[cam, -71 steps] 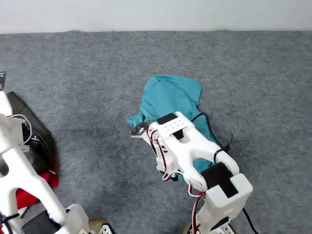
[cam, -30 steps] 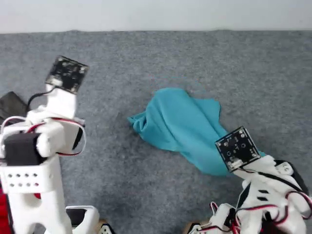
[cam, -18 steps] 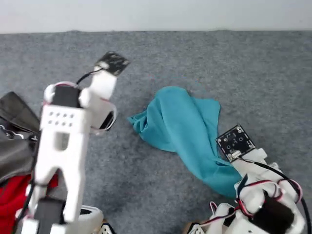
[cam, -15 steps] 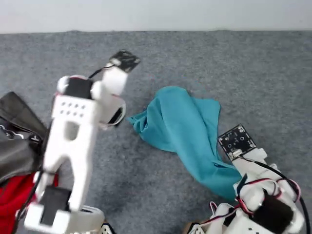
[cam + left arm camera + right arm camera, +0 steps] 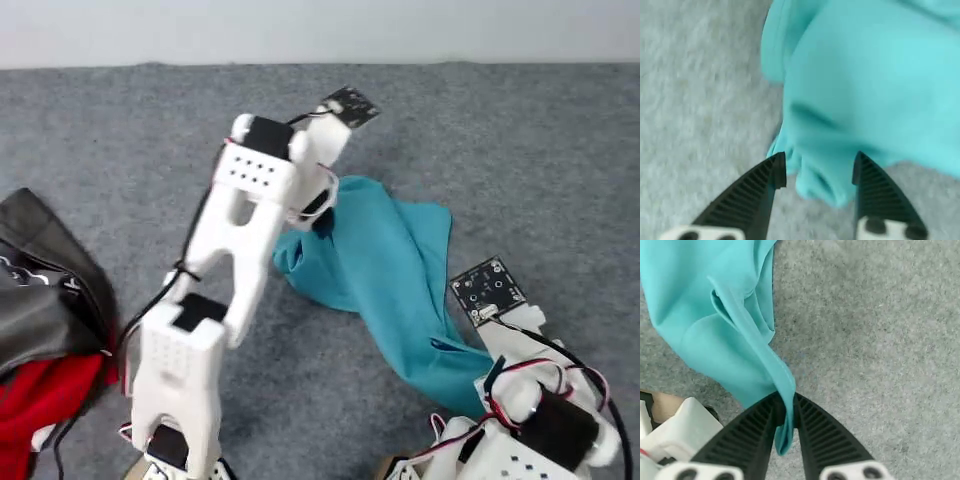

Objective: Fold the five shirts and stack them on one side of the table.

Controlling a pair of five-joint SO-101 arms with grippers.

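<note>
The left end effector (image 5: 817, 169) swings in from the left, now spread wide over the bunched left edge of the teal shirt (image 5: 390, 265) mid-surface (image 5: 520, 150), while the right end effector (image 5: 785, 407) keeps pinching its near corner, ready for spreading it flat.

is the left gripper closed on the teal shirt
No, the left gripper is open, with its fingers on either side of the teal shirt's bunched edge.
</note>
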